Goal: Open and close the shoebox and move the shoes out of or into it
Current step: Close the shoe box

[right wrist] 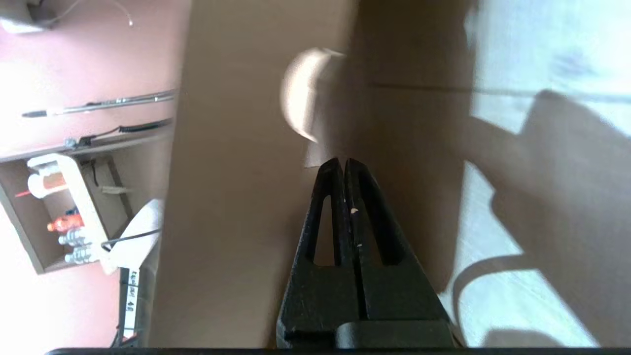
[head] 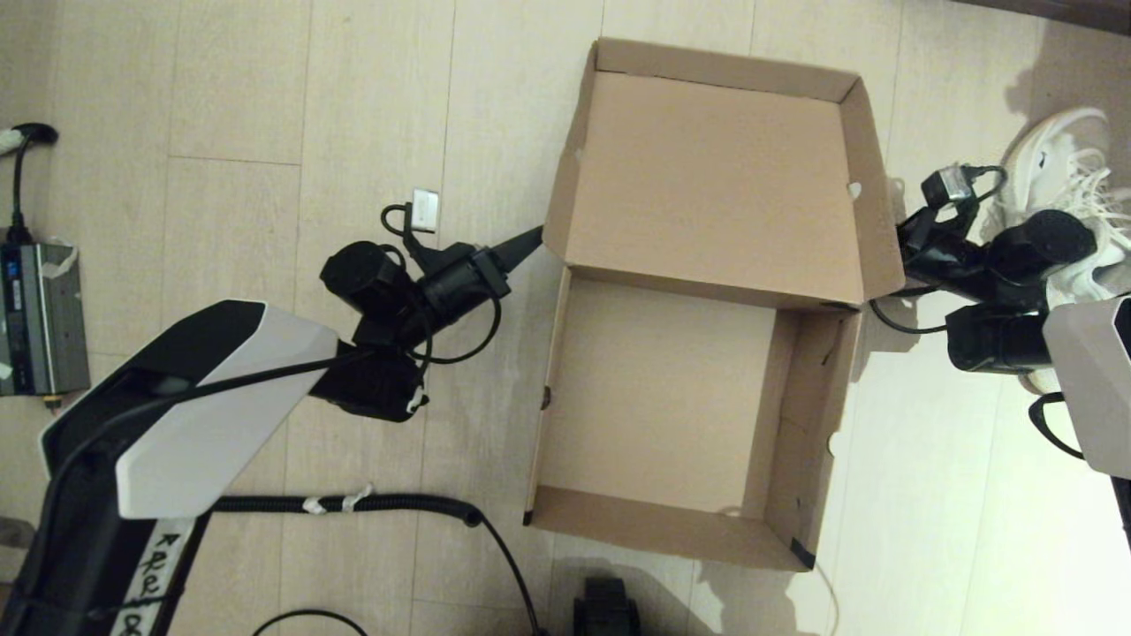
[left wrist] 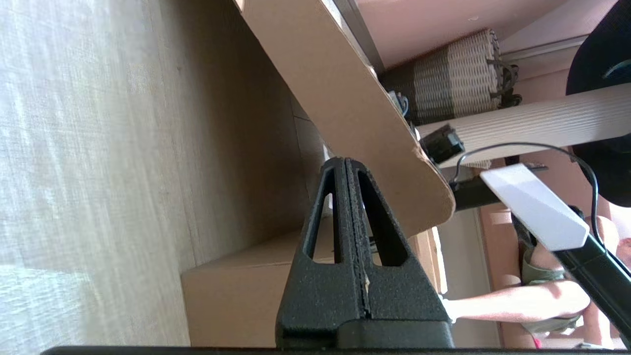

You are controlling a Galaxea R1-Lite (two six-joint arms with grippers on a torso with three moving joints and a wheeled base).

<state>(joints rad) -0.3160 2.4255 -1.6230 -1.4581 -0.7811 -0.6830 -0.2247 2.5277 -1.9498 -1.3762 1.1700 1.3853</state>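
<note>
The brown shoebox (head: 654, 389) lies open on the floor with nothing inside. Its hinged lid (head: 707, 177) stands tilted up at the far side. My left gripper (head: 535, 237) is shut, its tip touching the lid's left side flap (left wrist: 345, 98) near the hinge corner. In the left wrist view the left gripper (left wrist: 345, 161) holds nothing. My right gripper (right wrist: 342, 162) is shut too, its tip against the lid's right side flap (head: 884, 230), which partly hides it in the head view. White shoes (head: 1060, 168) lie on the floor right of the box, partly behind the right arm.
A grey power unit (head: 40, 318) sits at the far left. A black corrugated cable (head: 353, 503) runs along the floor near the robot. A wicker basket (left wrist: 453, 74) and a person's leg (left wrist: 517, 301) show beyond the box.
</note>
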